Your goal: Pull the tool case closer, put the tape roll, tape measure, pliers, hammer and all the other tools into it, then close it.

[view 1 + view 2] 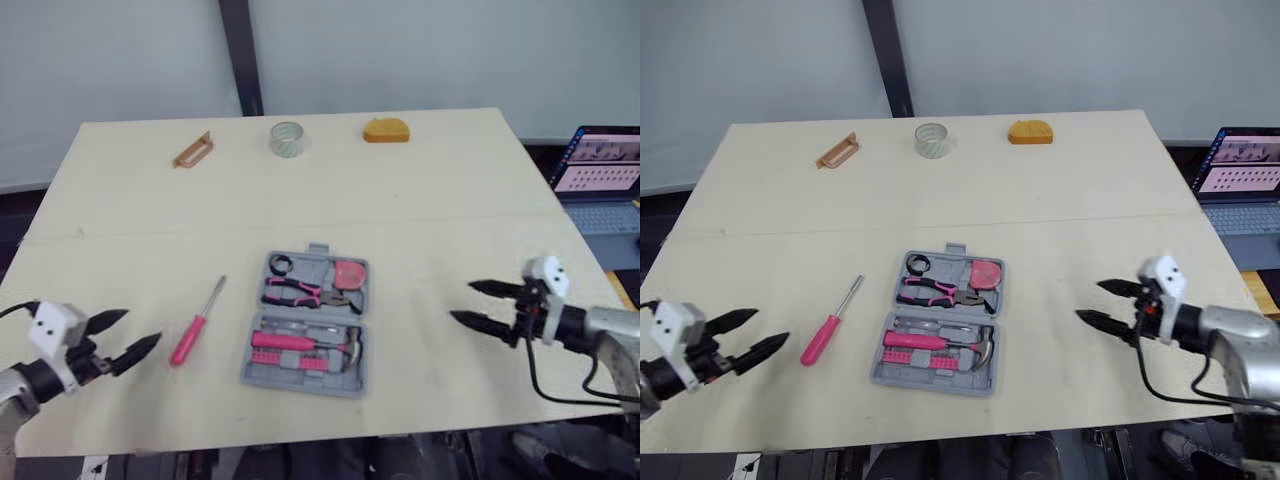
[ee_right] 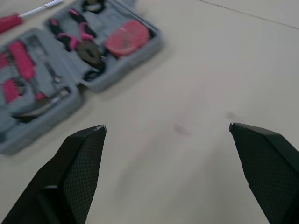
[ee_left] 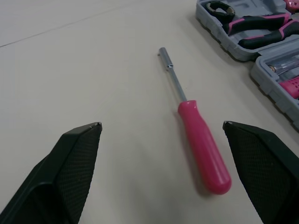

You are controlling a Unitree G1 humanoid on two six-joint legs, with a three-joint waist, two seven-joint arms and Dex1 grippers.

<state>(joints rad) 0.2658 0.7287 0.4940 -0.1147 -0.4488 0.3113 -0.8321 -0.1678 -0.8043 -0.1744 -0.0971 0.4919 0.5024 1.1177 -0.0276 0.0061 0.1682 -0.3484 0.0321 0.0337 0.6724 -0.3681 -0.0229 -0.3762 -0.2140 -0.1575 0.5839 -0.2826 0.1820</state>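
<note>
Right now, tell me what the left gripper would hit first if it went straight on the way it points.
Most likely the pink-handled screwdriver: it lies directly ahead of the open left gripper, with the tool case beyond it.

I am holding my right gripper [image 2: 166, 127] over a pale table [image 2: 224, 70], its two black fingers [image 2: 79, 172] standing wide apart. Ahead, a grey tool case [image 2: 150, 48] is lying open, carrying pink-handled pliers [image 2: 84, 35], a hammer [image 2: 49, 102] and a red tape measure [image 2: 126, 37]; a screwdriver [image 2: 10, 21] is lying beside it.
</note>
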